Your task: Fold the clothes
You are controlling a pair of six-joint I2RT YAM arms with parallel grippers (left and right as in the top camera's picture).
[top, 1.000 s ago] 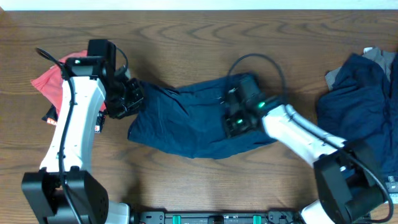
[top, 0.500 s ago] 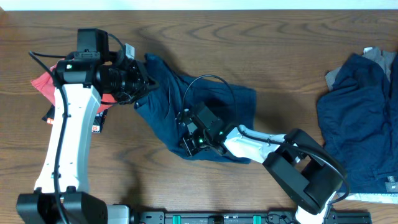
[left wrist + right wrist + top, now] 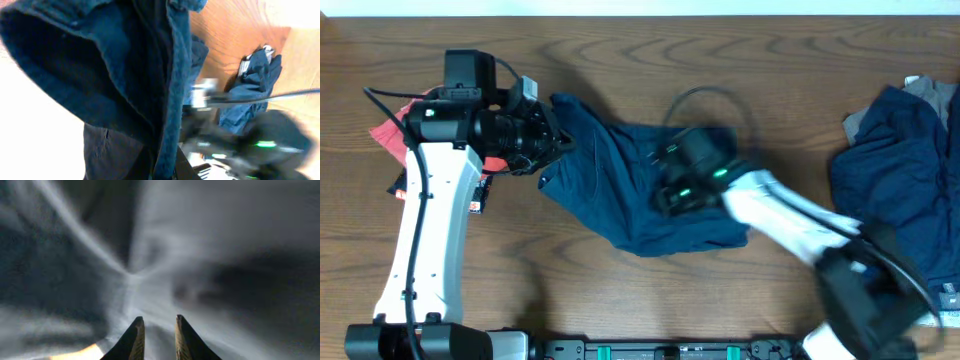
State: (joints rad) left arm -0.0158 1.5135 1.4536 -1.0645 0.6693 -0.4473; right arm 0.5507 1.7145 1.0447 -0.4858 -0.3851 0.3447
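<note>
One pair of navy shorts (image 3: 620, 195) is being worked on around the middle of the tabletop (image 3: 770, 60), somewhat nearer the left edge than the right. Its left end is being held up off the wood by the left gripper (image 3: 548, 140), which is clenched on the cloth. In the left wrist view the fabric is hanging in folds right against the camera, which fits such a grasp. That end is probably being raised so that it can be carried over the rest of the garment as a fold.

The right gripper (image 3: 668, 190) is being shown blurred over the right half of the shorts. In its own view the two fingertips (image 3: 136, 332) are being held with only a narrow gap, pointing at smeared cloth. Whether any cloth is pinched between them cannot be told. It is being drawn back to the right, away from where it was on the shorts.

Further out, a pile (image 3: 895, 170) of navy and grey clothes is being left at the right edge. A red piece (image 3: 392, 135) is lying at the left edge beneath the left arm (image 3: 430, 220). Both are well apart from the shorts, seemingly so that one garment is being handled at a time.
</note>
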